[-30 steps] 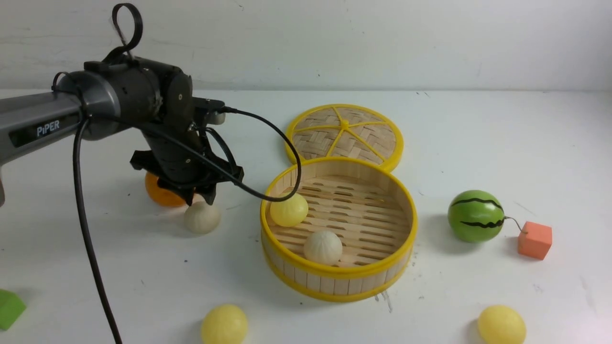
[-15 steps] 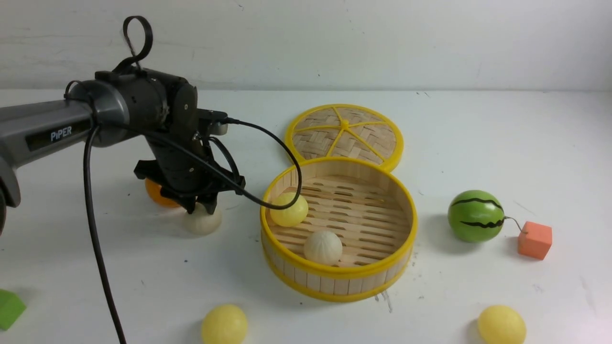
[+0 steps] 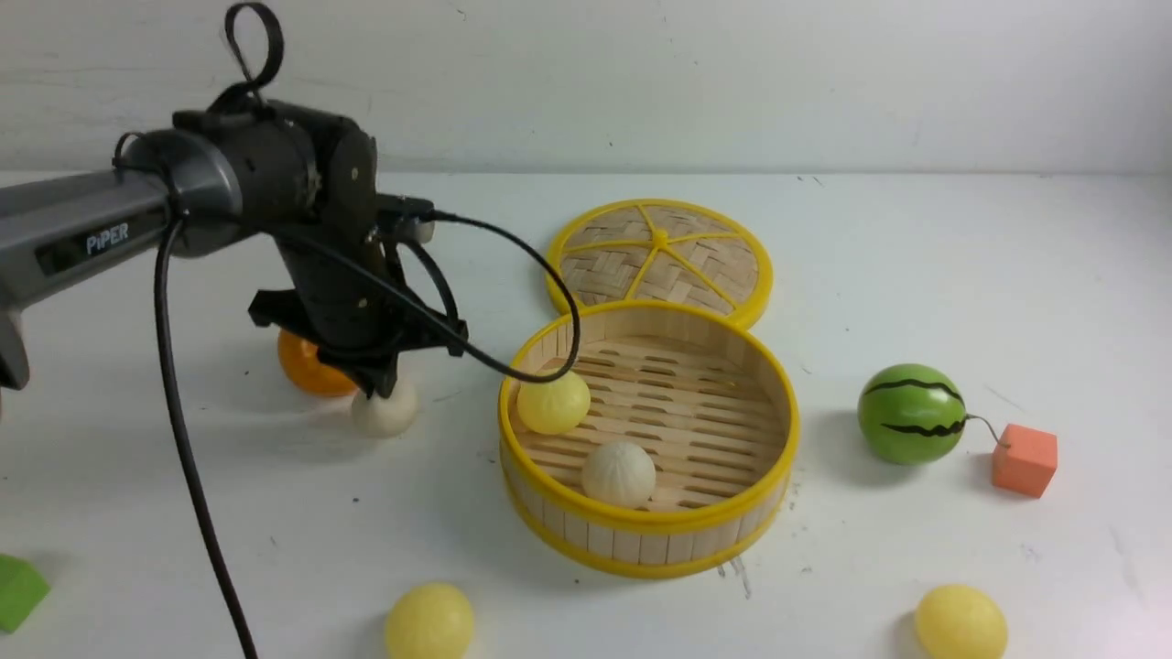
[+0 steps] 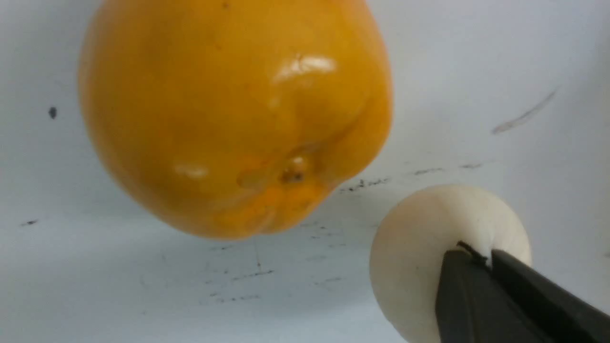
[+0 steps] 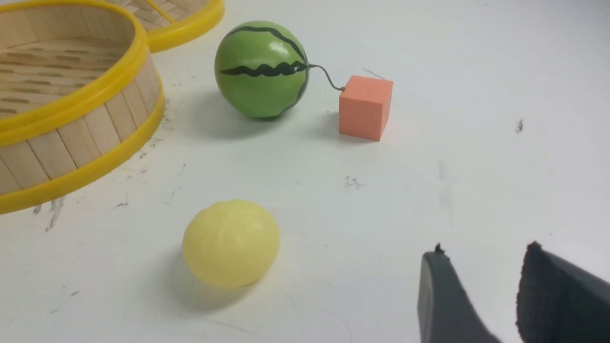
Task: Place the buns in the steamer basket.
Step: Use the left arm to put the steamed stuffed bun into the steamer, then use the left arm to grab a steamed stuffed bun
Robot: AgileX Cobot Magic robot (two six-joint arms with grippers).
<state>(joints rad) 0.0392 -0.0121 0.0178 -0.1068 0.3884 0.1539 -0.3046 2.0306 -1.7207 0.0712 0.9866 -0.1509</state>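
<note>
Underneath everything, a scuffed white table (image 3: 916, 256). Reaching in over its left side, a grey and black left arm (image 3: 82, 238) with a looping black cable.

At centre, the round bamboo-slat steamer basket with yellow rims (image 3: 641, 523). Touching its far rim, a flat woven lid with yellow spokes (image 3: 659, 252). To the right, well apart from the basket, a green striped watermelon ball (image 3: 911, 414). Left of the basket, a glossy orange fruit (image 3: 302, 366).

Inside the basket, a smooth pale yellow bun (image 3: 552, 403) against the left wall and a cream-white pleated bun (image 3: 619, 474) near the front. Just beside the orange fruit, a second cream-white bun (image 3: 385, 414), pinched at its top by the left gripper (image 3: 380, 389), fingertips pressed together there. Whether lifted or resting, impossible to tell. On the table near the front edge, a front-left yellow bun (image 3: 428, 622) and a front-right yellow bun (image 3: 960, 622).

Beside the watermelon ball, a small orange foam cube (image 3: 1024, 459). At far left, a green block (image 3: 16, 590).

In the right wrist view, the right gripper (image 5: 483, 250), fingers apart, holding nothing.
</note>
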